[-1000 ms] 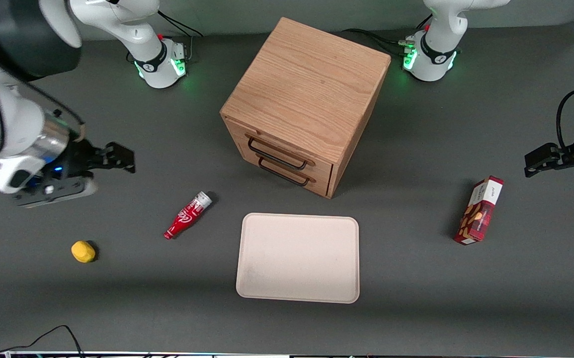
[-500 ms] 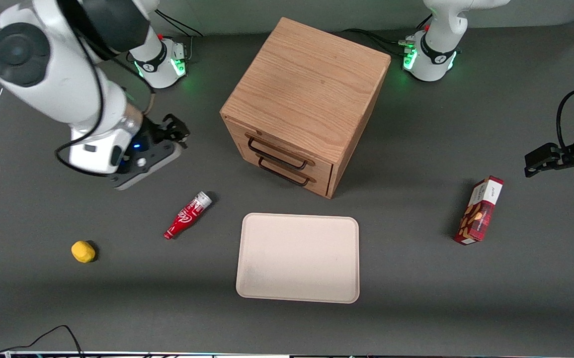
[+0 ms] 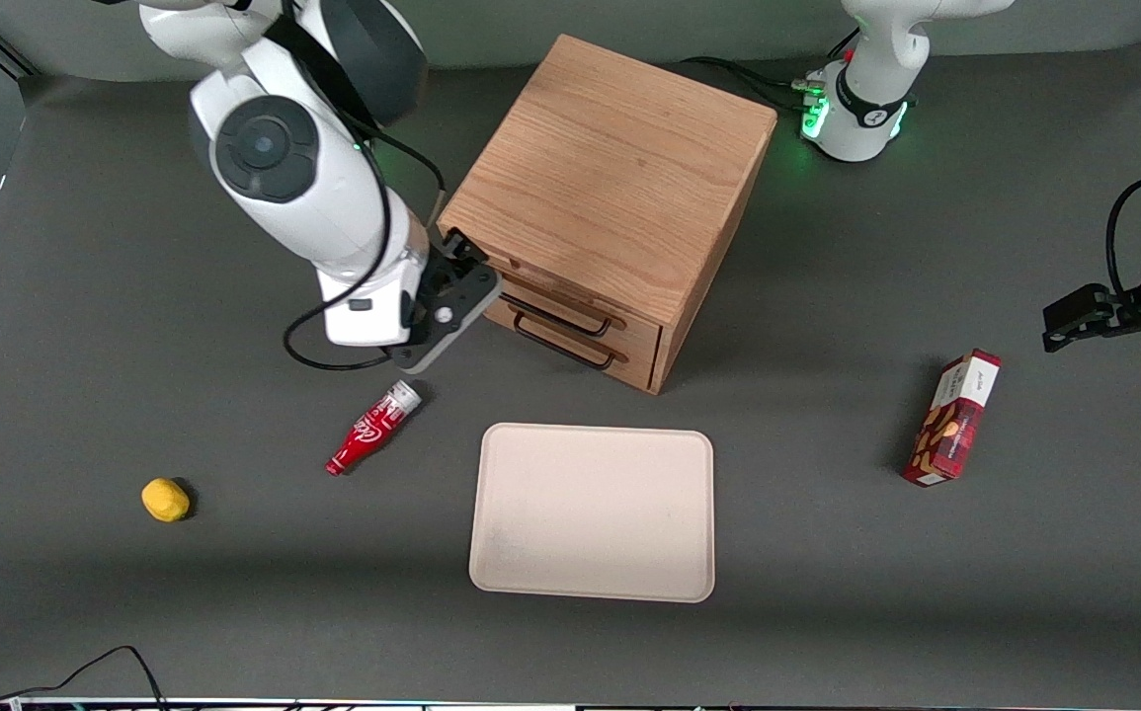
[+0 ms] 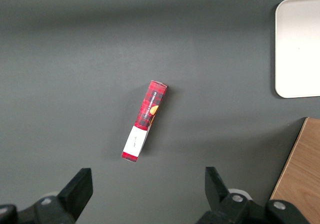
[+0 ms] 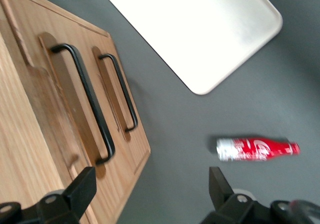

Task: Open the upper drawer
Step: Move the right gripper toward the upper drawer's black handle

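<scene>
The cube-shaped oak cabinet (image 3: 610, 163) stands mid-table, with both drawers shut flush in its front. The upper drawer (image 3: 570, 304) (image 5: 65, 108) carries a thin black wire handle (image 3: 558, 308) (image 5: 87, 101); the lower drawer's handle (image 3: 563, 348) (image 5: 120, 91) sits just under it. My right gripper (image 3: 461, 262) (image 5: 150, 189) hovers open at the cabinet's front corner, toward the working arm's end, close to that end of the upper handle. Nothing is between its fingers (image 5: 82, 189). The arm hides that end of the handle in the front view.
A red bottle (image 3: 373, 427) (image 5: 257, 149) lies on the table just below the gripper, nearer the front camera. A cream tray (image 3: 592, 512) (image 5: 200, 23) lies in front of the cabinet. A yellow object (image 3: 165, 499) and a red box (image 3: 953, 417) (image 4: 145, 120) lie farther off.
My right arm has swung in from the working arm's end of the table to the cabinet's front corner. The drawers have not moved.
</scene>
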Available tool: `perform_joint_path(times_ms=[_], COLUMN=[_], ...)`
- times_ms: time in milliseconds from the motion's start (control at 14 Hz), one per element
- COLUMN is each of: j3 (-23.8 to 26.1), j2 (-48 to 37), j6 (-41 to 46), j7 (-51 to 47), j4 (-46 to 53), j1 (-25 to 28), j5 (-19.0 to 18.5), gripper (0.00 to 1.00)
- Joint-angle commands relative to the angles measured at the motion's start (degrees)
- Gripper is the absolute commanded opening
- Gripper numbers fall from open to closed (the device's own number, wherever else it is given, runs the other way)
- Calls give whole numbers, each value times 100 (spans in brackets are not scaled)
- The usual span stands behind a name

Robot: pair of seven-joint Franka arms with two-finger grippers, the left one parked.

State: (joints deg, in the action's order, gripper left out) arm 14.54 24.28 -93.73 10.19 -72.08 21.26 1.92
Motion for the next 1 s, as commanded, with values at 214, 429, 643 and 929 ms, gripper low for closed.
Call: perform_joint_path(times_ms=[214, 429, 643, 929], j3=[278, 453, 515, 594], j2=[428, 428, 428, 428], j6=[-681, -1041, -1173, -1709], j7=[685, 835, 835, 835], j4=[-42, -420, -684, -1097], j1=[-16, -25, -25, -25], j5=[54, 63, 63, 63], gripper=[100, 100, 100, 100])
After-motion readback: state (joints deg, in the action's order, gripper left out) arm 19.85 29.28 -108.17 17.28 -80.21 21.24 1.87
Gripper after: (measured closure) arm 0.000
